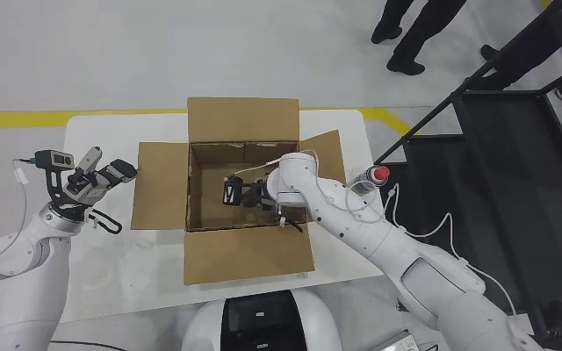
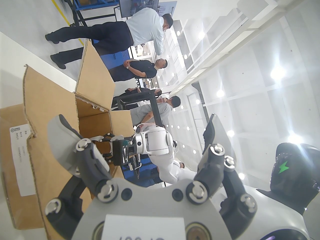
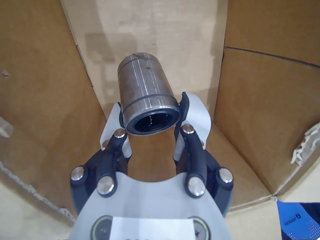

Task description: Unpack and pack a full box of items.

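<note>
Only one cardboard box (image 1: 243, 118) stands on the table, flaps spread, with one metal cylinder (image 3: 147, 98) inside it. The cylinder sits between the fingers of the right gripper (image 3: 153, 117), which clamp its near end from both sides. The left gripper (image 2: 136, 128) hovers beside the box's left flap, fingers spread wide, holding nothing.

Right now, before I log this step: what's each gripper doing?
Left gripper: open, empty.
Right gripper: shut on the metal cylinder, inside the box.
</note>
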Tool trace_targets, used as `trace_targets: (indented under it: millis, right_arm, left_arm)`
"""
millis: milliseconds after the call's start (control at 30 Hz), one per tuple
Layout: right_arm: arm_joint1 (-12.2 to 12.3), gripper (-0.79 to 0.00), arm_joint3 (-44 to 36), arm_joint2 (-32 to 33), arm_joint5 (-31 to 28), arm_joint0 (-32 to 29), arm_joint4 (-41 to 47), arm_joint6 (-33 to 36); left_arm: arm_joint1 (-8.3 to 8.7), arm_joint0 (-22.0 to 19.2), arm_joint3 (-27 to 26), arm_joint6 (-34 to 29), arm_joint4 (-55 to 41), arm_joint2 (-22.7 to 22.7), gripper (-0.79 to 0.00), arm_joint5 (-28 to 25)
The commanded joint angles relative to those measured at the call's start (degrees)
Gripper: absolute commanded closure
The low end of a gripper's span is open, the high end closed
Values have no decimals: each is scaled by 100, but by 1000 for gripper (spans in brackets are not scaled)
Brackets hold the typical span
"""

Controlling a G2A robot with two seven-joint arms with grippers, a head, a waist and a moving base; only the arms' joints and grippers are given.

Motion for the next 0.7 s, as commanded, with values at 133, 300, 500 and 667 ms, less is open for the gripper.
trace_targets:
  millis: [133,300,500,667]
  right_arm:
    - [-118,0,278,-158,402,170,-20,455]
    - [-282,-22,586,-364,513,410,135,743]
    - [-544,-12,1102,-644,606,742,355,731]
    - [-733,-329,1484,-851,618,889,454,599]
  left_arm:
    - [0,0,0,-1,-13,0,-785,0]
    - [0,0,0,-1,-13,0,-785,0]
    - [0,0,0,-1,-13,0,-785,0]
    - [0,0,0,-1,-13,0,-785,0]
